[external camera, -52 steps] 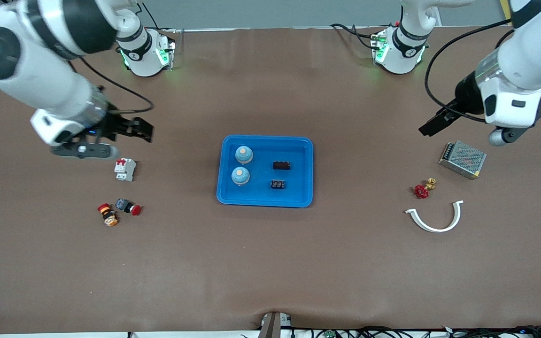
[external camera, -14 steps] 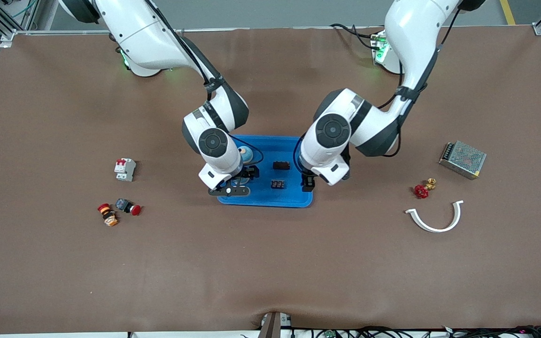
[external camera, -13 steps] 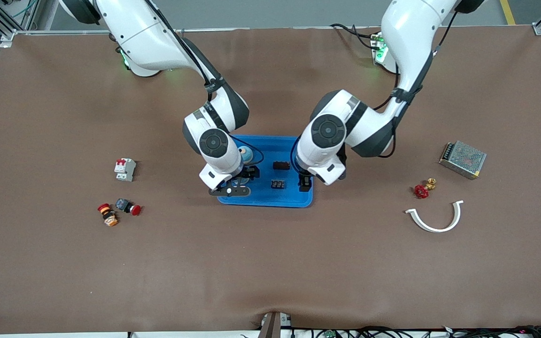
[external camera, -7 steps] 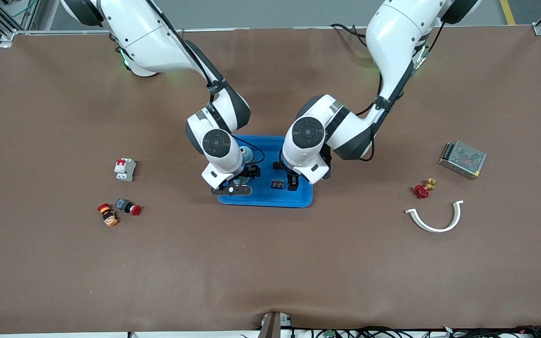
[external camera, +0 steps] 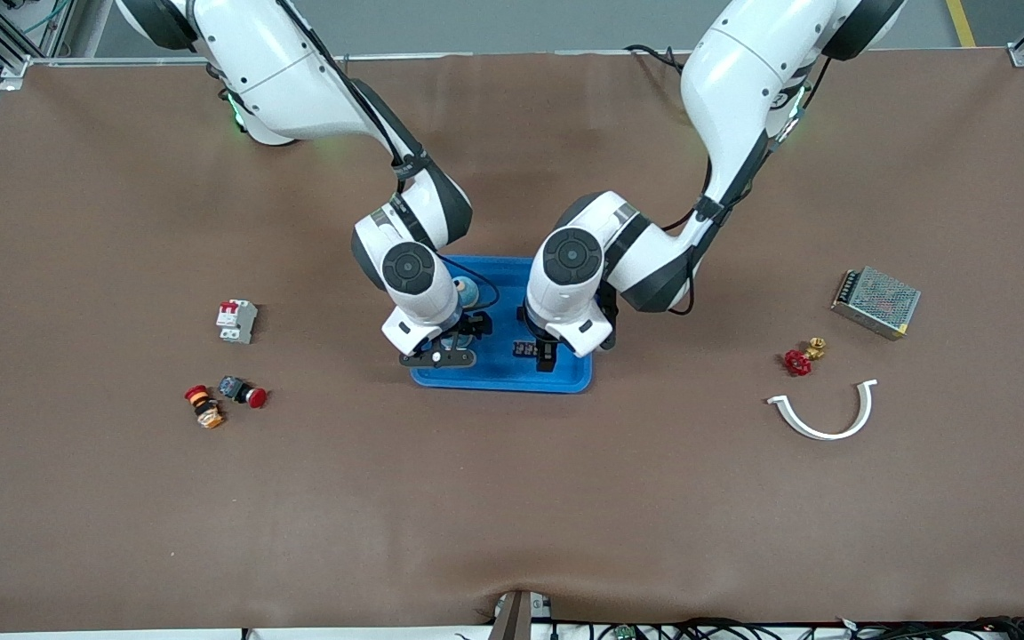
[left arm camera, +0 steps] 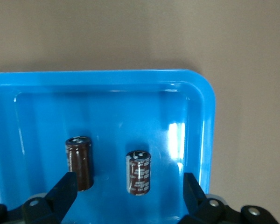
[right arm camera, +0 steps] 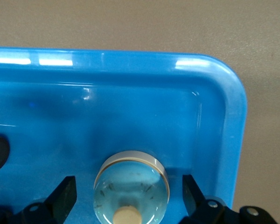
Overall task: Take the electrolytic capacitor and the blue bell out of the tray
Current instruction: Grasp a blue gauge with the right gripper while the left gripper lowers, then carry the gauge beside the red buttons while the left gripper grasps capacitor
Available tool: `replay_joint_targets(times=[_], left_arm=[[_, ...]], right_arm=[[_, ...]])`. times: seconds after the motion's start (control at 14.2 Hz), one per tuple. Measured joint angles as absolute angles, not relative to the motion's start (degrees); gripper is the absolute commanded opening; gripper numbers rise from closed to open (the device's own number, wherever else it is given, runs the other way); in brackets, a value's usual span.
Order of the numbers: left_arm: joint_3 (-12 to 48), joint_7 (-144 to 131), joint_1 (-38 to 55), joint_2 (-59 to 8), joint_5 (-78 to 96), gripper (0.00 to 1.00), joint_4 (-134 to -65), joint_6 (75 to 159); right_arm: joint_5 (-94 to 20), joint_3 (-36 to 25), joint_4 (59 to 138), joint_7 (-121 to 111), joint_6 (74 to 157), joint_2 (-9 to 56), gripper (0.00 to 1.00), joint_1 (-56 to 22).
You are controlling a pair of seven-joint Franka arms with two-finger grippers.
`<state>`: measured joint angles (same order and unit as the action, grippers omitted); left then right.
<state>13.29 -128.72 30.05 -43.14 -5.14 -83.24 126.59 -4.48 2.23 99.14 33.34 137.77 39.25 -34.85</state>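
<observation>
Bright blue plastic, the tray (external camera: 501, 378) sits mid-table with both arms reaching down into it.

The right gripper (right arm camera: 129, 198) hangs low over the blue bell (right arm camera: 131, 186) that lies nearer the front camera, at the tray's end toward the right arm. Its fingers (right arm camera: 64, 196) are spread wide to either side of the bell's dome and grasp nothing.

The left gripper (left arm camera: 130, 198) is likewise spread and empty, above 2 dark brown electrolytic capacitors (left arm camera: 138, 172) at the tray's other end.

To do this step well, I judge each gripper should centre on 1 target before descending: the bell's dome is smooth and rounded, so the pads should meet it low. The second capacitor (left arm camera: 79, 161) stands close to one left finger (left arm camera: 63, 193), which could knock it, so shifting away from it first seems wise.
</observation>
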Motion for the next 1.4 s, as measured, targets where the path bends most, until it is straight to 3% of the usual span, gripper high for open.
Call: replay_joint_targets(times=[0.42,0.84,1.4], left_arm=[[13.28,-127.74,31.23,-47.67,-6.00,1.00,-79.84,128.66],[10.84,-127.74,34.58,-49.72,-6.18,1.00,-79.02,130.34],[8.81,-127.70,35.61,-50.73,-6.19,1.00,-78.50,131.24]], right_arm=[[-2.47,2.23,99.59,33.33,137.79,39.29,1.00,-34.87],[-2.19,2.22,99.66,33.33,137.84,39.30,0.39,-34.88],[-2.19,1.43,97.92,33.24,134.54,38.84,0.39,-34.72]])
